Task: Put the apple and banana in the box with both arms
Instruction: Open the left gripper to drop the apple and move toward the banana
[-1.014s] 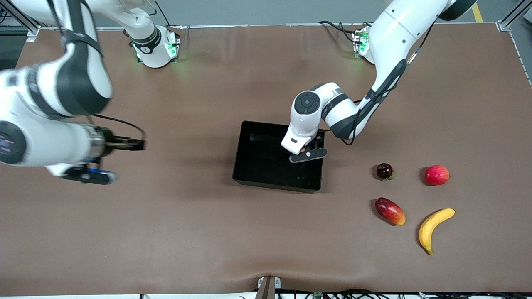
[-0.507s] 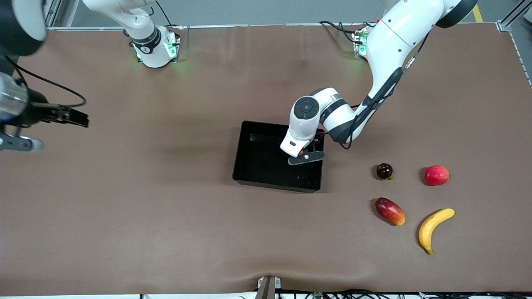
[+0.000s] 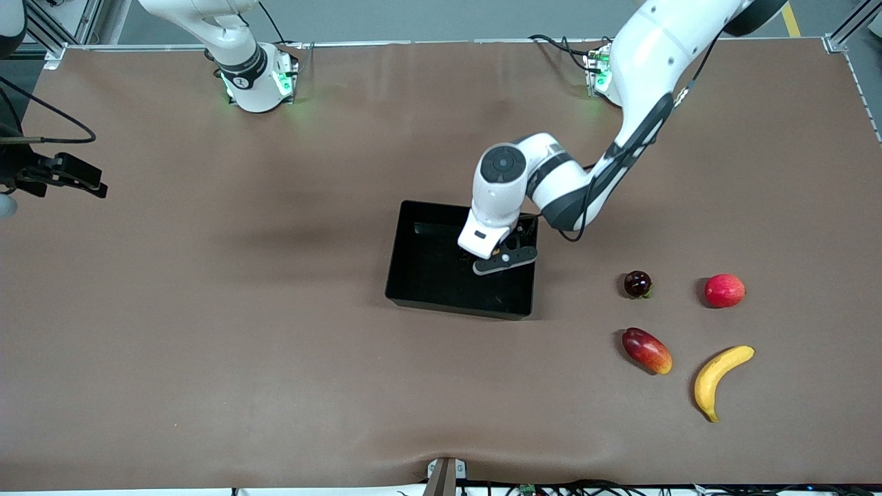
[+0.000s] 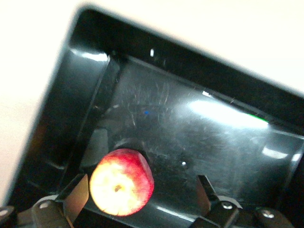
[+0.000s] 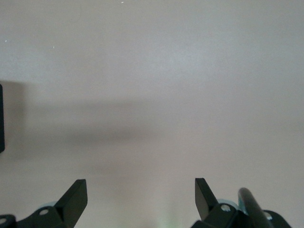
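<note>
The black box (image 3: 420, 275) sits mid-table. My left gripper (image 3: 501, 259) is raised above it, over the part toward the left arm's end. In the left wrist view the left gripper (image 4: 140, 190) is open. The red-and-yellow apple (image 4: 121, 182) lies on the box floor (image 4: 190, 123) between the fingers, close to one finger (image 4: 76, 192) and well apart from the other. The apple is hidden in the front view. The banana (image 3: 719, 379) lies on the table toward the left arm's end, nearer the camera than the box. My right gripper (image 5: 141, 190) is open and empty over bare table.
A dark round fruit (image 3: 637, 284), a pinkish-red round fruit (image 3: 724, 290) and a red-orange mango-like fruit (image 3: 646, 350) lie near the banana. The right arm's hand (image 3: 5, 204) is cut off at the table's edge at the right arm's end.
The right arm has swung up and away toward its end of the table, nearly out of view. The left gripper has risen slightly above the box.
</note>
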{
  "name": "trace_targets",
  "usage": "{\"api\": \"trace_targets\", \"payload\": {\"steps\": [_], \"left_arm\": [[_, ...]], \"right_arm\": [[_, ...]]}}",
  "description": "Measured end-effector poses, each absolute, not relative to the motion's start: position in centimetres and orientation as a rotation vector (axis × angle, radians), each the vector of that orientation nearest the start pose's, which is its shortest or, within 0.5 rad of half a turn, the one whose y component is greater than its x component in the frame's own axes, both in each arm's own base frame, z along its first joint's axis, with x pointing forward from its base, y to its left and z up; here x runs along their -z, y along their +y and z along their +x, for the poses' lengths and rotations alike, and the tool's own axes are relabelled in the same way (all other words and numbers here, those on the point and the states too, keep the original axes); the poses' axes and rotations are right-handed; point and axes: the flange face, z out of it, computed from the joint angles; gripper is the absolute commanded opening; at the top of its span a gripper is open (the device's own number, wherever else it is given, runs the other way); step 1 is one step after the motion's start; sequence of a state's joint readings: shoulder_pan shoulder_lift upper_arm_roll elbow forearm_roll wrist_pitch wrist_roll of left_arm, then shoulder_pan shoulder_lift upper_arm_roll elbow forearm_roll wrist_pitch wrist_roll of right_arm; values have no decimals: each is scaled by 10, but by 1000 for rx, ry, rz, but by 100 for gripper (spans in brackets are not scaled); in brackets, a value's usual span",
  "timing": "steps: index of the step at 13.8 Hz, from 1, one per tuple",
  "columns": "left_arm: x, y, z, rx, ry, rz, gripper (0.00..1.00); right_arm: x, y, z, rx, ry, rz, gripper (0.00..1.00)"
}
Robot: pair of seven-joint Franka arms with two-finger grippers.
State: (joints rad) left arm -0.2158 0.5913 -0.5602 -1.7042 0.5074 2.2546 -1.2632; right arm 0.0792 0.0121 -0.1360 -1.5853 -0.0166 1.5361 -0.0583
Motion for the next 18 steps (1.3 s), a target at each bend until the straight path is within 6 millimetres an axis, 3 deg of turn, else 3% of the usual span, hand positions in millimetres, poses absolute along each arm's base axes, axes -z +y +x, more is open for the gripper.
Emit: {"api": "trace_targets", "payload": {"steps": [2, 4, 7, 10, 14, 16, 18], "left_arm": [[-340, -424, 530, 253, -446, -3077, 100], [-373, -396, 549, 263, -455, -3038, 100], [-398, -313, 596, 230, -395, -3007, 100], [-391, -214, 636, 152, -188, -2995, 100], [-354, -102, 672, 43, 150, -3013, 100], [-335, -56, 688, 47, 306, -3034, 100], [-319, -26, 702, 76, 443, -3044, 100]], "right_arm": [[-613, -27, 553, -63, -37, -3156, 100], [-621, -21, 554, -26, -52, -3158, 100], [-632, -21, 555, 9, -55, -3159, 100], [-632, -27, 554, 5, -35, -3159, 100], [-630, -31, 552, -24, -27, -3158, 100], [-630, -29, 552, -27, -32, -3157, 100], [-630, -27, 552, -27, -37, -3157, 100]]}}
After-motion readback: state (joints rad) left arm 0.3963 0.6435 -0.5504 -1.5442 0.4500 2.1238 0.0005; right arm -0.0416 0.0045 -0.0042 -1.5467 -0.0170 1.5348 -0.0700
